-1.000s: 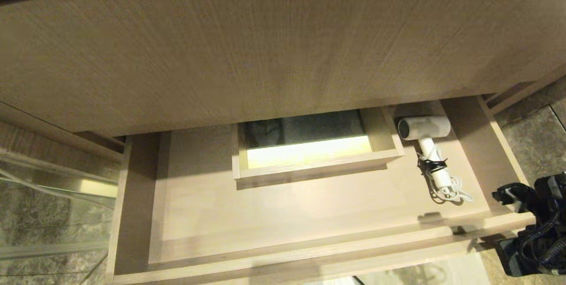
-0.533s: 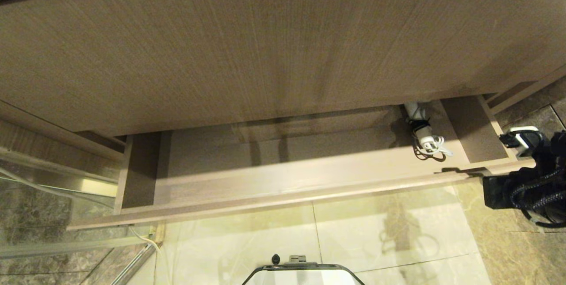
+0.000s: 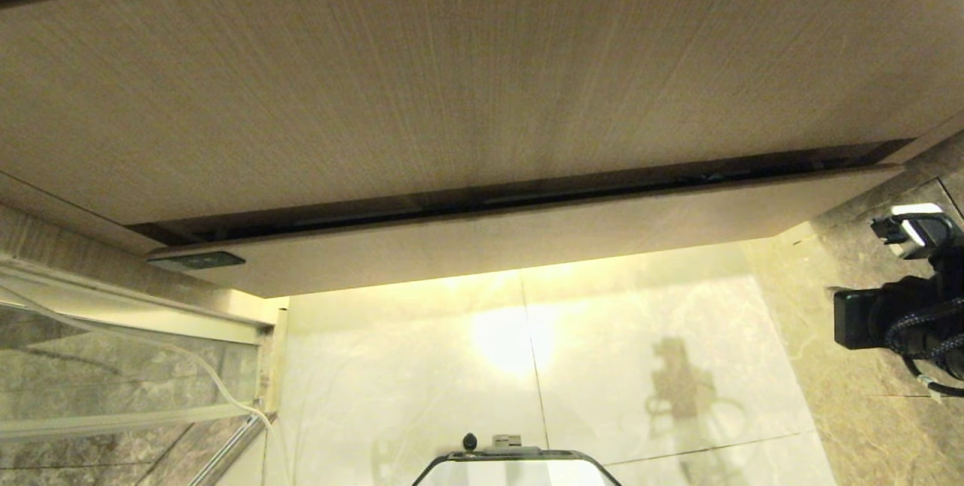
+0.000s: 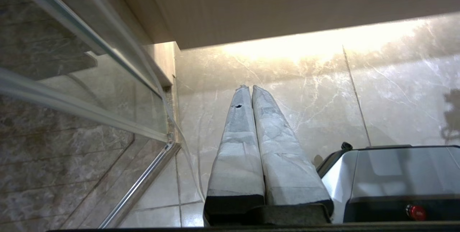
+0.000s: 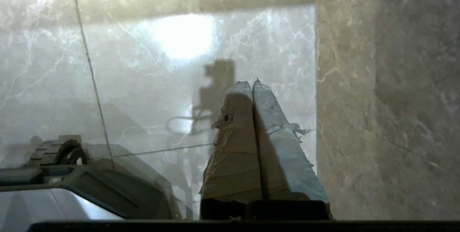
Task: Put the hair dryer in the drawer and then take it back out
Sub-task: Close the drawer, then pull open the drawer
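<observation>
The drawer [image 3: 527, 233] is pushed in, and only its light wood-grain front with the small black label [image 3: 197, 260] shows. The hair dryer is hidden. My right arm [image 3: 896, 313] hangs at the right edge of the head view, off the drawer's right corner and not touching it. In its wrist view the right gripper [image 5: 251, 82] is shut and empty, its taped fingers pressed together over the pale floor. My left gripper [image 4: 251, 87] is parked, shut and empty, pointing at the floor below the drawer front [image 4: 287, 9].
A taller wood-grain panel [image 3: 452, 79] rises above the drawer. A glass panel with a metal frame [image 3: 113, 365] stands at the left. A brown marble wall [image 5: 388, 99] runs beside the right gripper. My own base [image 3: 516, 467] shows at the bottom on the glossy tiles.
The drawer has slid from wide open to nearly shut, taking the hair dryer out of sight. My right arm followed the drawer's right corner inward and now stands clear of it.
</observation>
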